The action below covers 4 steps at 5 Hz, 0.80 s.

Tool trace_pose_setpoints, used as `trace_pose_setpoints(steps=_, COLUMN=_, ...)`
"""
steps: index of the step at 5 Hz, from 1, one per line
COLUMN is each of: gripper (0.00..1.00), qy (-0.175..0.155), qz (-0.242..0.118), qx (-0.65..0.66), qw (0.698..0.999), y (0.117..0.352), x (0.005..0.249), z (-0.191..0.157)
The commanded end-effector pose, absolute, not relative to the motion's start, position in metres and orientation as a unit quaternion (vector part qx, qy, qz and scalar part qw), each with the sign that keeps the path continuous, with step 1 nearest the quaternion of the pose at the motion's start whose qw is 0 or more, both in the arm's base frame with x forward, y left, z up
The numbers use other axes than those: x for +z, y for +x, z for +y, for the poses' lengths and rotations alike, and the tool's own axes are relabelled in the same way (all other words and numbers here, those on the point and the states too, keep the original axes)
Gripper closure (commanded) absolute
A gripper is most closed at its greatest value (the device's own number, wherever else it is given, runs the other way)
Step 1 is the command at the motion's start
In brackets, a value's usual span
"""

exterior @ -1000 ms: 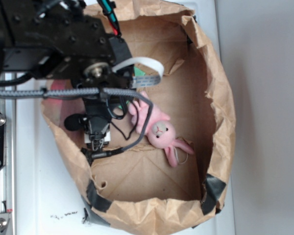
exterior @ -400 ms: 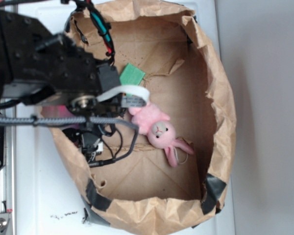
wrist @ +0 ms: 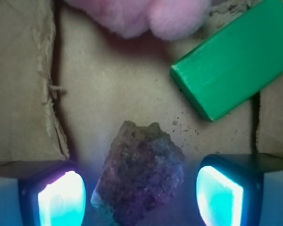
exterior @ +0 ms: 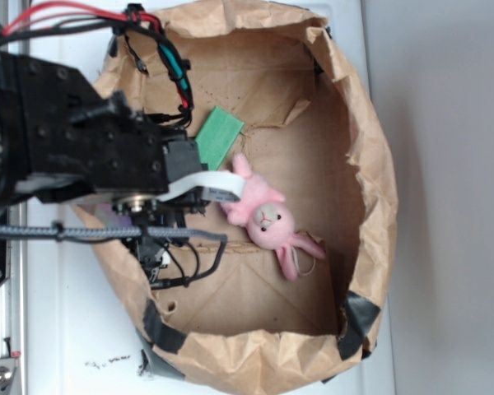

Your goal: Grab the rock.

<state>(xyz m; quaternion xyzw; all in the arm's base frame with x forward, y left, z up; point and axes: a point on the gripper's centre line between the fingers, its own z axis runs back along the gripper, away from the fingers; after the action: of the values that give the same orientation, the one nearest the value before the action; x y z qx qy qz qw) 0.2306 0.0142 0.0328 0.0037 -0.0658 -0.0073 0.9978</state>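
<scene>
Rock, rough dark-brown and lumpy (wrist: 140, 174), lies on the brown paper floor (wrist: 122, 89) between my spread, unclenched gripper (wrist: 140, 195) pads; a flat green rectangular block (wrist: 236, 59) and pink plush bunny (wrist: 141, 14) sit beyond.

- The robot arm (exterior: 66, 140) is a blocky matte-black body, its flat panels studded with small dark screws.
- Red, black and teal wires (exterior: 160, 49) run in a bundle along its upper edge.
- A flat white ribbon cable (exterior: 210, 185) curves out of the wrist beside a round silver hub (exterior: 136, 202).
- A grey braided cable (exterior: 90, 234) crosses below, with thin black leads looping underneath.
- The claw (wrist: 141, 193) shows two dark-framed fingers with pads (wrist: 61, 200) glowing cyan.
</scene>
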Motion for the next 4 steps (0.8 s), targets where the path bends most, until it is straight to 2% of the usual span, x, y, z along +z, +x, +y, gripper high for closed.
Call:
trace_pose_setpoints(steps=1, gripper=0.0, qy=0.012, qz=-0.077, qx=-0.009, qw=0.997, y=0.238, x=0.0273, z=0.0101)
trace_pose_setpoints(steps=2, gripper=0.0, qy=0.015, qz=-0.078, qx=-0.011, qw=0.997, y=0.2385, x=0.0245, z=0.0078)
trace_pose_setpoints(steps=3, gripper=1.0, qy=0.013, qz=-0.078, qx=-0.009, qw=0.997, y=0.2381, x=0.0255, z=0.0091)
trace_pose_setpoints(steps=4, gripper=1.0, qy=0.011, qz=-0.08, qx=-0.008, qw=0.997, y=0.2383, x=0.0275, z=0.0101)
